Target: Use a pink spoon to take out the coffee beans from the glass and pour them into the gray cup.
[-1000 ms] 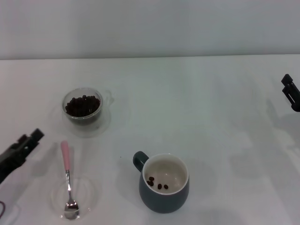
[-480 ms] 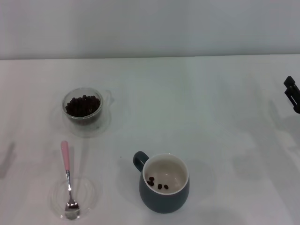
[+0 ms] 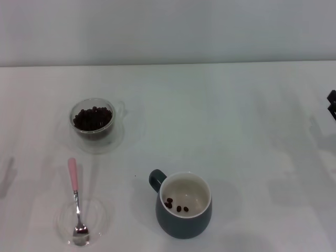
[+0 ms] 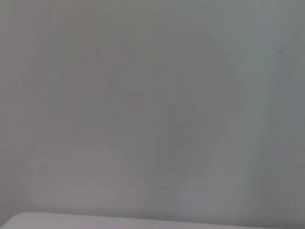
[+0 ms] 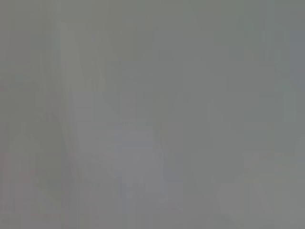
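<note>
The pink spoon [image 3: 73, 181] lies on the table at the front left, its silver bowl resting in a flat clear dish [image 3: 94, 223]. The glass [image 3: 93, 119] stands behind it, filled with a heap of coffee beans [image 3: 93, 116]. The gray cup [image 3: 184, 206] stands upright at the front centre, handle to the left, with about five beans [image 3: 177, 206] on its cream inside. My right gripper [image 3: 332, 105] shows only as a dark sliver at the right edge of the head view, far from everything. My left gripper is out of view. Both wrist views show only a blank pale surface.
The white table [image 3: 236, 131] runs back to a pale wall. Nothing else stands on it apart from the dish, the glass and the cup.
My left gripper has drawn back off the left edge and out of the head view. My right gripper has slid further right, nearly out of view. The spoon, glass and cup have not moved.
</note>
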You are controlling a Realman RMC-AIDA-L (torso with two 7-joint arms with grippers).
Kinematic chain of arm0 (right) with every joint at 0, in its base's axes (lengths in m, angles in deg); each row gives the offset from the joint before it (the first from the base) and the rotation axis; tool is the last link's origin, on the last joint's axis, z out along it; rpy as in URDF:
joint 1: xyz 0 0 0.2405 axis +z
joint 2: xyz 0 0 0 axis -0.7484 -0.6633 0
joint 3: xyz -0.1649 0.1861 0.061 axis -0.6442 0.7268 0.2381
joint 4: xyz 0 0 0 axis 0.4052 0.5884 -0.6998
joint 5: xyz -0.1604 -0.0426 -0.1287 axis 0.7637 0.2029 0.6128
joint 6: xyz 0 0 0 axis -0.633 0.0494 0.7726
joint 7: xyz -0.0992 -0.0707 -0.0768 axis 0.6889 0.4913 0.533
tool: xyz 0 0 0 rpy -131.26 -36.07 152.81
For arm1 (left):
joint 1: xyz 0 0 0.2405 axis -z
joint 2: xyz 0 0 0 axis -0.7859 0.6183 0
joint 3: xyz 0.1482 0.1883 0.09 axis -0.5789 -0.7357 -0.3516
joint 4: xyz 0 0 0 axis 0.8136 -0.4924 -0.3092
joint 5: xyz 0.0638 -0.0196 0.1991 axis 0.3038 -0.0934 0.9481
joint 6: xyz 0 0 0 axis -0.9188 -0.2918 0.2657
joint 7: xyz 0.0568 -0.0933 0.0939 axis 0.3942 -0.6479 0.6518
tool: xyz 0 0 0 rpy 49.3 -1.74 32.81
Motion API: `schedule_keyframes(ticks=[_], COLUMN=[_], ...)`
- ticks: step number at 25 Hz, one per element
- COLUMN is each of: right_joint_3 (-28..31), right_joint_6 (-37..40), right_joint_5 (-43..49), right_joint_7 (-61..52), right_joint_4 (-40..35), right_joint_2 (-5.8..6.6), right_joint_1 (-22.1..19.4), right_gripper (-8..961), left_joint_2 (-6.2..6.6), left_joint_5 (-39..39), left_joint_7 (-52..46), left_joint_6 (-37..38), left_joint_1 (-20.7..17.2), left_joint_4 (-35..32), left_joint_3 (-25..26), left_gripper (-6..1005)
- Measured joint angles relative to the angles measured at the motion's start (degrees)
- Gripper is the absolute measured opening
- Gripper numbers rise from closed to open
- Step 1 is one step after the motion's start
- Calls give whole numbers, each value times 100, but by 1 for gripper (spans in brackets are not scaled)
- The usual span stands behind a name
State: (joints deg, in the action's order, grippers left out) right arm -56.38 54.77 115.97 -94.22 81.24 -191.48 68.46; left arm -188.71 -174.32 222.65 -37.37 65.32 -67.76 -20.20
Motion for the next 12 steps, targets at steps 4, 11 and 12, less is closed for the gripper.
schedule_keyframes(ticks=[4,11,12], right_joint_3=[0,0,0], right_joint_6=[120,604,648], right_joint_5=[-92,-270,-273], right_joint_7=[-19,-41,-41], right_joint_4=[-45,24,42], right_joint_2=[8,22,24], right_joint_1=[-101,-320,-351], right_gripper=[621,621,621], left_joint_2=[-15,-19,-17], left_joint_5=[-65,-265,-403], left_joint_7=[63,46,51], left_joint_6=[-2,-57,-37], left_joint_1=[35,127,181], left_joint_4=[56,247,304], left_joint_3=[11,11,12], left_gripper=[879,879,879])
